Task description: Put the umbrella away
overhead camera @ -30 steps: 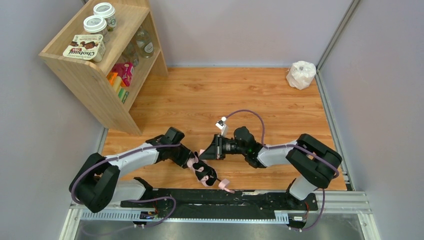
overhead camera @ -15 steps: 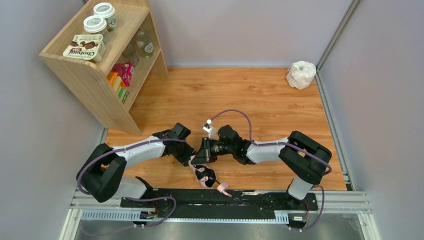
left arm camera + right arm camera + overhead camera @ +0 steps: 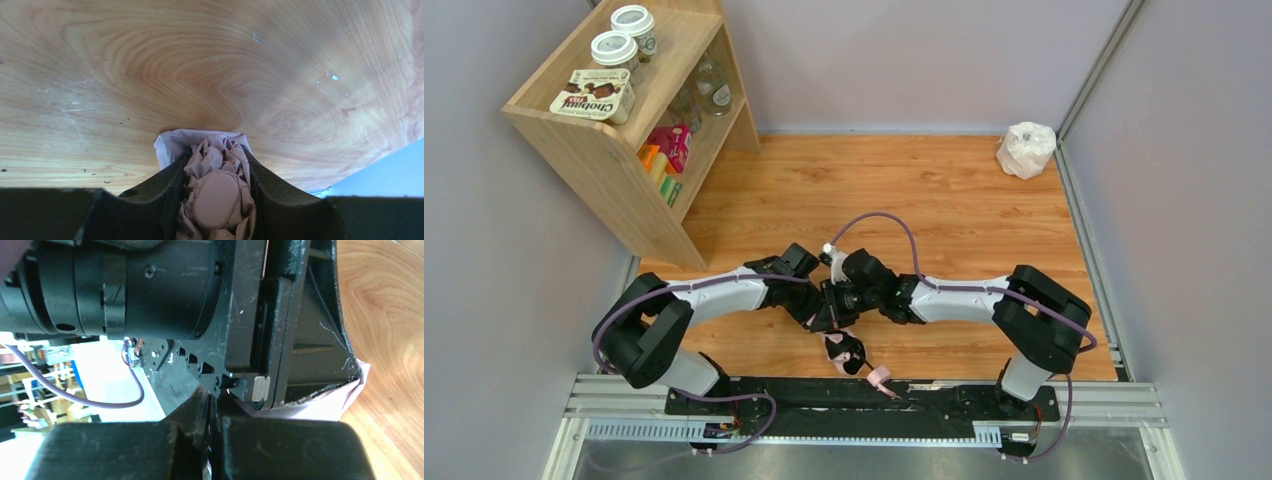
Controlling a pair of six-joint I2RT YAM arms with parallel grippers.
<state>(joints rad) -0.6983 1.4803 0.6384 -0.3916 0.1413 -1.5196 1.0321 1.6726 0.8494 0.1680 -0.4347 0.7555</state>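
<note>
The umbrella (image 3: 837, 346) lies low on the wood floor between the arms, with pale pink fabric, a thin black shaft and a small pink handle (image 3: 879, 377) by the front rail. My left gripper (image 3: 822, 318) is shut on its crumpled pink fabric and oval pink cap (image 3: 216, 199), with the black fingers (image 3: 170, 185) on both sides of the bundle. My right gripper (image 3: 836, 300) presses against the left gripper's black body (image 3: 200, 295). Its jaws stand together with a hairline gap. I cannot see anything held between them. Pink fabric (image 3: 345, 399) shows beside it.
A wooden shelf (image 3: 629, 120) with jars and boxes stands at the back left. A small white plastic bag (image 3: 1026, 149) sits in the back right corner. Grey walls close both sides. A black and metal rail (image 3: 854, 398) runs along the front edge.
My right arm has moved down a little and its gripper is still against the left gripper. My left gripper has shifted right and slightly back with the umbrella.
</note>
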